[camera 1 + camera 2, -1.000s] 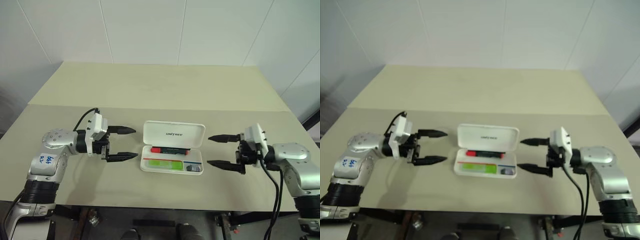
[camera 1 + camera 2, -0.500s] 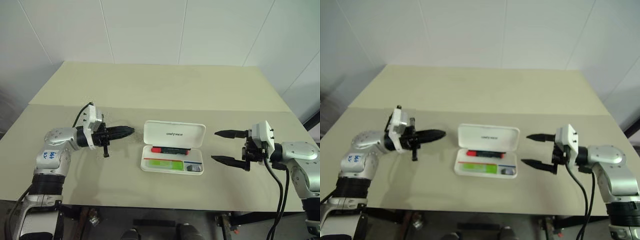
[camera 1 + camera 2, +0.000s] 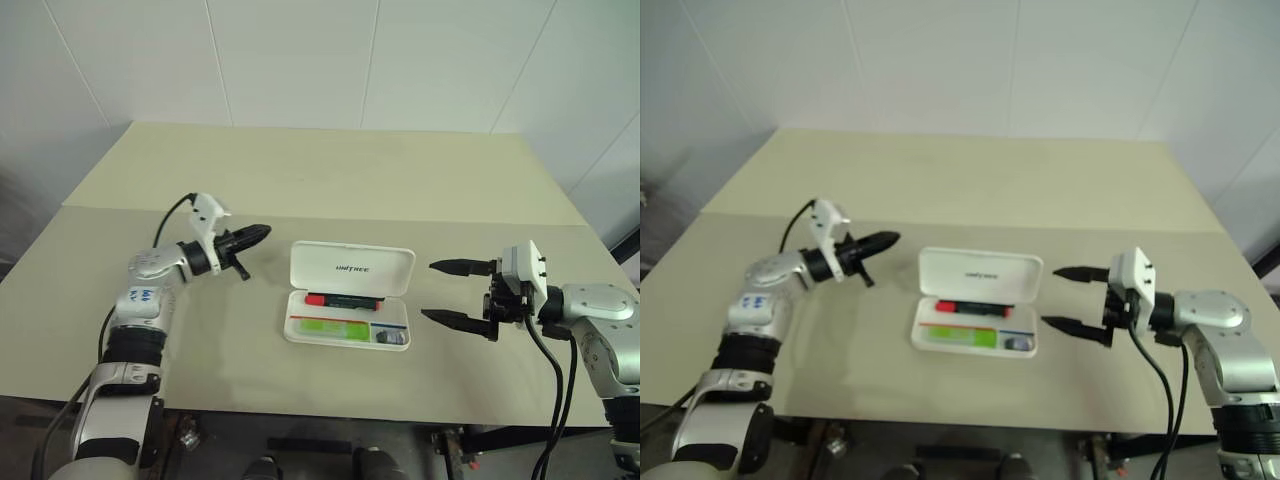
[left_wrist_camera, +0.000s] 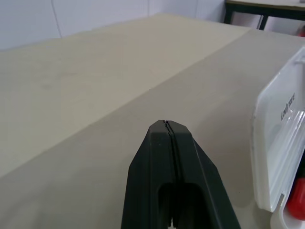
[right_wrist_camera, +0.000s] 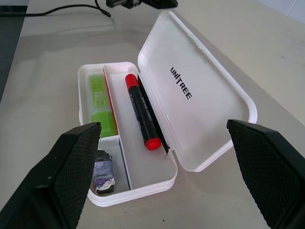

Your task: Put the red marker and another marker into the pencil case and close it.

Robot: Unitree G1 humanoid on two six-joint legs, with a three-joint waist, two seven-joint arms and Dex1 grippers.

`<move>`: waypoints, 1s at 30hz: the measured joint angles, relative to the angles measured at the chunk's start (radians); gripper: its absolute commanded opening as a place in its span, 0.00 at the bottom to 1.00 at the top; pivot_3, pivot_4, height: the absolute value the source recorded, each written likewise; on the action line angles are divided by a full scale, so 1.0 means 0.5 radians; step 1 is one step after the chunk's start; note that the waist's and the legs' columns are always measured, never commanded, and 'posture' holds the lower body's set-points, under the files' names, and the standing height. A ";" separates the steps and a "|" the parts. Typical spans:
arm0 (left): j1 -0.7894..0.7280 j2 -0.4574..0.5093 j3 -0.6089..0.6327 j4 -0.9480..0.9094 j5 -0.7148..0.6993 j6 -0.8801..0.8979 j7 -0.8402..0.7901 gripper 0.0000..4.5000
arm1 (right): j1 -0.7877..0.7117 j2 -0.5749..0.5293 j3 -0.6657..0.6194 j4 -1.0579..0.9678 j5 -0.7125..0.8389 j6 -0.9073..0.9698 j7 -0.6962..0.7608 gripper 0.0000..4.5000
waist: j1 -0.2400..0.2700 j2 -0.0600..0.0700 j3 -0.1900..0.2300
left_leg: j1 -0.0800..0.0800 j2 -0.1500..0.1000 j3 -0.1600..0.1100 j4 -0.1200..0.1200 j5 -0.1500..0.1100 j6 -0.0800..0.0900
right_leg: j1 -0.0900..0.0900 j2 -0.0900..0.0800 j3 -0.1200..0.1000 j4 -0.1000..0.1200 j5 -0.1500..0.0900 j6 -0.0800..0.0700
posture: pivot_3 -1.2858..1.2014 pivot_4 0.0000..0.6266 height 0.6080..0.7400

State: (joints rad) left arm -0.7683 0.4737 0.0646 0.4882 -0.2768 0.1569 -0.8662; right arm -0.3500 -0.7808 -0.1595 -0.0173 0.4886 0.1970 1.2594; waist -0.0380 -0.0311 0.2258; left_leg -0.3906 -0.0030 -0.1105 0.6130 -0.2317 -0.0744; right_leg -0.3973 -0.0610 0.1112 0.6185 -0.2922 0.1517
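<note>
**Both markers lie in the open case, lid still up**

Already the red marker (image 5: 142,111) lies inside the pencil case (image 3: 349,309), in the compartment next to the hinge, stretched along the case's length just beside the raised lid. The green marker (image 5: 101,104) lies in the front compartment, parallel to the red one and parted from it by a thin divider with a red edge. At one end of that front compartment sits a small dark crumpled object (image 5: 102,171); what it is cannot be told.

The case rests on the beige table (image 3: 330,180), roughly midway between the two arms. Its lid stands open, tilted back from the tray, with a dark printed logo on its inner face.

The left gripper (image 3: 257,233) hovers above the table off the lid's left end, near it but not touching. It points roughly level toward the case. Its two black fingers (image 4: 171,157) are pressed together with only a hairline seam between them, and nothing is held. The left wrist view shows the edge of the lid and a bit of the red marker's end off to the right of those fingertips.

The right gripper (image 3: 446,292) hangs to the right of the case, apart from it, pointing toward it. Its fingers (image 3: 455,267) are spread wide, one above the other in the head views, and nothing is between them. The right wrist view looks between those parted fingers onto the open tray and both markers.
</note>
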 measured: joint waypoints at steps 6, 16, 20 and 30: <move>-0.073 -0.083 -0.053 0.071 0.015 -0.071 -0.067 0.01 | 0.001 -0.002 0.000 -0.046 0.007 0.025 -0.014 1.00 | 0.011 0.000 0.000 | 0.000 0.000 0.000 0.000 0.000 0.000 | 0.000 0.000 0.000 0.000 0.000 0.000 | 0.52 0.24 1.00; -0.079 -0.082 -0.096 0.074 0.018 -0.110 -0.272 0.01 | 0.020 -0.002 0.000 -0.106 0.013 0.087 -0.052 1.00 | 0.014 0.000 0.000 | 0.000 0.000 0.000 0.000 0.000 0.000 | 0.000 0.000 0.000 0.000 0.000 0.000 | 0.52 0.24 1.00; -0.093 -0.076 -0.120 0.074 0.025 -0.141 -0.344 0.01 | 0.020 -0.002 0.000 -0.109 0.016 0.094 -0.054 1.00 | 0.015 0.000 0.000 | 0.000 0.000 0.000 0.000 0.000 0.000 | 0.000 0.000 0.000 0.000 0.000 0.000 | 0.52 0.24 1.00; -0.086 -0.037 -0.279 -0.011 0.066 -0.245 -0.666 0.01 | 0.055 -0.003 -0.015 -0.152 0.049 0.133 -0.077 1.00 | 0.016 0.000 0.000 | -0.001 0.000 0.000 0.000 0.000 0.000 | 0.000 0.000 0.000 0.000 0.000 0.000 | 0.52 0.24 1.00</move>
State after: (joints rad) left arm -0.8114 0.4555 -0.0748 0.4829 -0.2440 0.0346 -1.1992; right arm -0.3225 -0.7825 -0.1668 -0.0934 0.5129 0.2634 1.2209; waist -0.0298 -0.0311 0.2258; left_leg -0.3910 -0.0030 -0.1105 0.6131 -0.2317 -0.0744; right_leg -0.3973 -0.0610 0.1112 0.6183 -0.2923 0.1517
